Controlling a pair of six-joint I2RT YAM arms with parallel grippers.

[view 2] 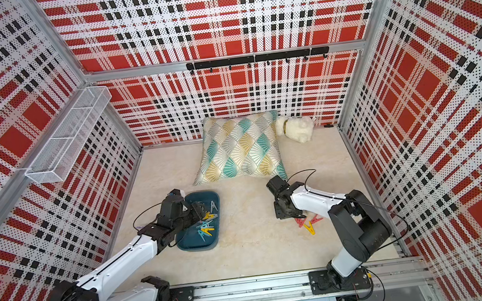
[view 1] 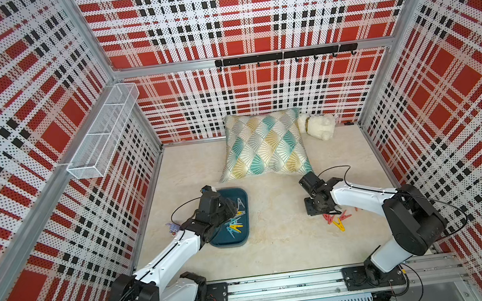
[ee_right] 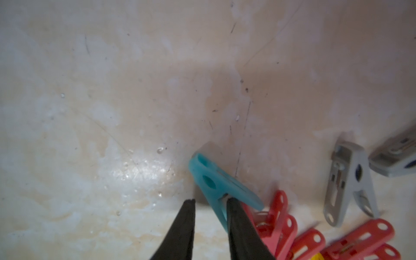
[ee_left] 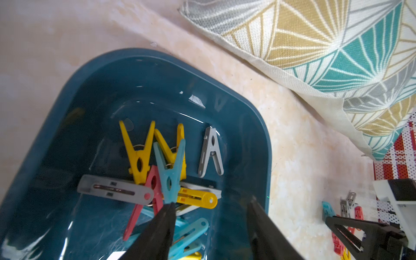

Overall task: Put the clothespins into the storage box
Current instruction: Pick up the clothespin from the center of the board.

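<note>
Well apart from the storage box [ee_left: 135, 74], the right gripper [ee_right: 211, 200] straddles a teal clothespin [ee_right: 209, 180], unpinched; probably light and slick, so grip its flat sides; the left gripper [ee_left: 212, 201] hangs open over the box

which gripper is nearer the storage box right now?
Left. The left gripper hangs over the storage box, above the clothespins inside. The right gripper is off across the table, straddling a loose teal clothespin.
</note>
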